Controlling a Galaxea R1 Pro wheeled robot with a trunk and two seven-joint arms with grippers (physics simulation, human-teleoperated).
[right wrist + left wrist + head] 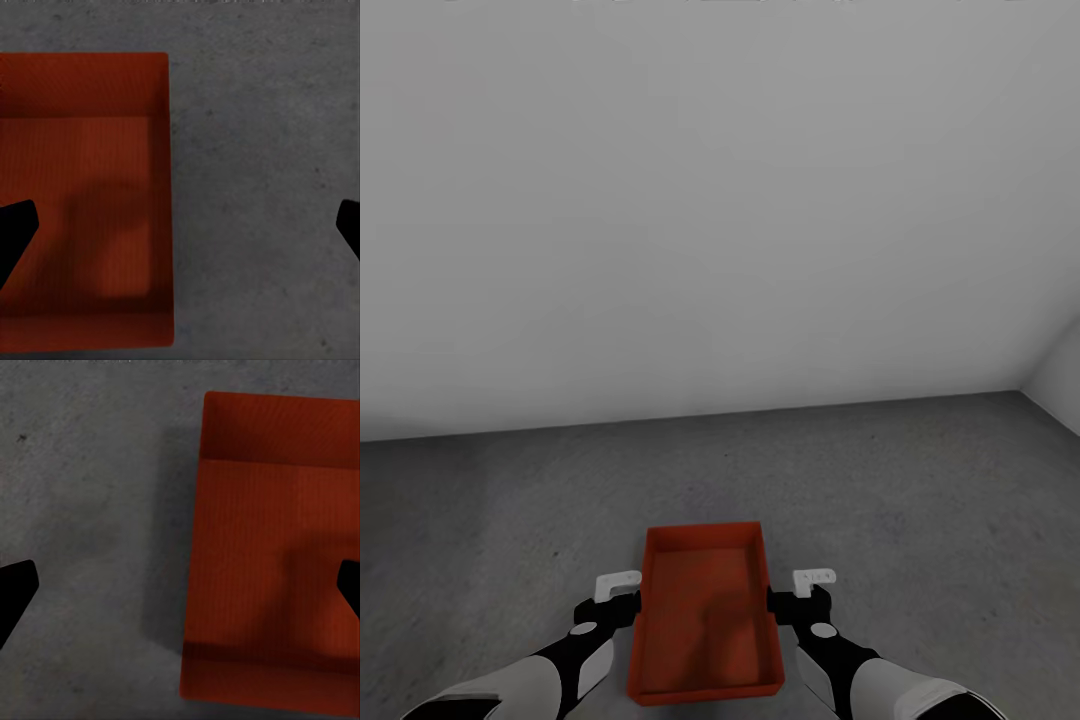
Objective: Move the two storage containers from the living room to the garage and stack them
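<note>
Orange bin sits on grey garage floor btwn both arms; L pincer and R pincer both spread wide, each straddling a side wall, gripping nothing.

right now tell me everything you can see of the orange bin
The storage container is an orange-red, open-topped rectangular bin with plain smooth walls, plastic-looking and empty. It sits level, long side running away from the robot, over the dark grey floor. The left hand and right hand flank its side walls, both open; contact is unclear.
</note>
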